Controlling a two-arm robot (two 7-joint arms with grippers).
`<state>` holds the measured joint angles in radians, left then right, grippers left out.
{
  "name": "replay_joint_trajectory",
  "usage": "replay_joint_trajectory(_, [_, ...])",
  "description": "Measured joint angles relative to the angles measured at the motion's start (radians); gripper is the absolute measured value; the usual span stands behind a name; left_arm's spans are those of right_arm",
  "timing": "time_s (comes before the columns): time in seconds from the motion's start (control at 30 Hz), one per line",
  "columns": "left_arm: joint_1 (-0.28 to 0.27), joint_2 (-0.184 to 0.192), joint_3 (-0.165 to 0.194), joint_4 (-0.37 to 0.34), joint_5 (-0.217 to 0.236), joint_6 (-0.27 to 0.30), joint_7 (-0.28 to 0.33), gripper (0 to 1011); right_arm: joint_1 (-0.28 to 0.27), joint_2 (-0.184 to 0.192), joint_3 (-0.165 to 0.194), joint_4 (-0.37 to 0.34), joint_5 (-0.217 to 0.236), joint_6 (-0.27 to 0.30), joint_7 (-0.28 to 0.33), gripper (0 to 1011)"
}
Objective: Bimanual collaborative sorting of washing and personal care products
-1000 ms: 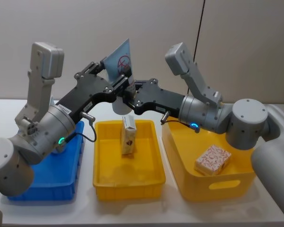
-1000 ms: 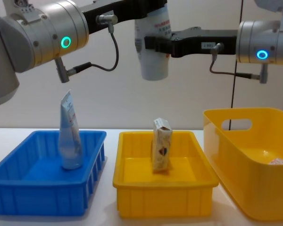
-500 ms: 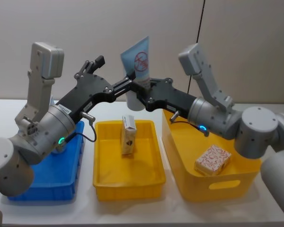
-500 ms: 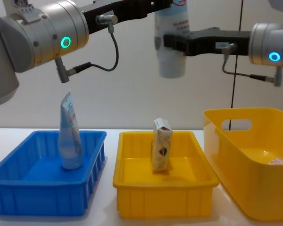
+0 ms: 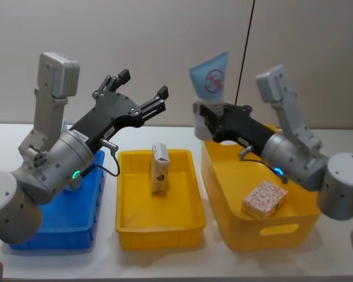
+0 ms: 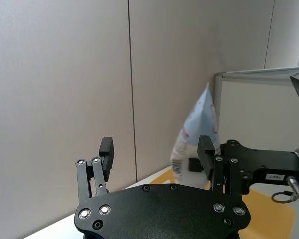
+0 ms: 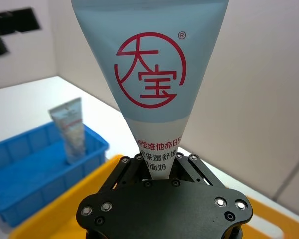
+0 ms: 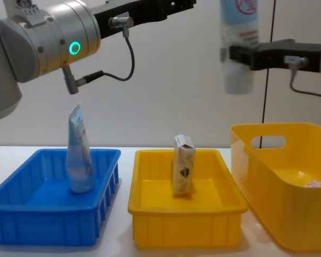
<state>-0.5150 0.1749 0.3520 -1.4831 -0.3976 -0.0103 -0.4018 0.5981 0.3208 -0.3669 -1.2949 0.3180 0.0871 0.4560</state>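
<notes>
A pale-blue squeeze tube (image 5: 209, 82) with a red round logo stands cap-down in my right gripper (image 5: 205, 122), which is shut on its lower end above the deep yellow bin's (image 5: 270, 232) back left corner. From the chest the tube (image 8: 238, 37) hangs high right of centre, and the right wrist sees it (image 7: 149, 74) clamped upright. My left gripper (image 5: 142, 88) is open and holds nothing, raised above the middle yellow bin (image 5: 159, 232); past its fingers (image 6: 205, 152) the tube (image 6: 197, 127) shows farther off.
A second tube (image 8: 79, 152) stands in the blue bin (image 8: 48, 225) on the left. A small white carton (image 8: 183, 166) stands upright in the middle yellow bin (image 8: 184, 227). Another carton (image 5: 265, 198) lies in the deep yellow bin. A wall is close behind.
The tube was held between both grippers; the left gripper has let go and stays put. My right gripper has carried the tube to the right, over the deep yellow bin.
</notes>
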Motion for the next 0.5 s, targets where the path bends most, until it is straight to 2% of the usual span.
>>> replay_joint_trajectory(0.37, [0.000,0.000,0.000,0.000,0.000,0.000,0.000,1001,-0.120,0.047,0.080,-0.104,-0.008,0.062,-0.124,146])
replay_joint_trajectory(0.43, [0.000,0.000,0.000,0.000,0.000,0.000,0.000,1001,-0.132,0.052,0.089,-0.111,-0.008,0.066,-0.137,179])
replay_joint_trajectory(0.5, [0.000,0.000,0.000,0.000,0.000,0.000,0.000,1001,-0.148,0.058,0.101,-0.118,-0.008,0.070,-0.147,253])
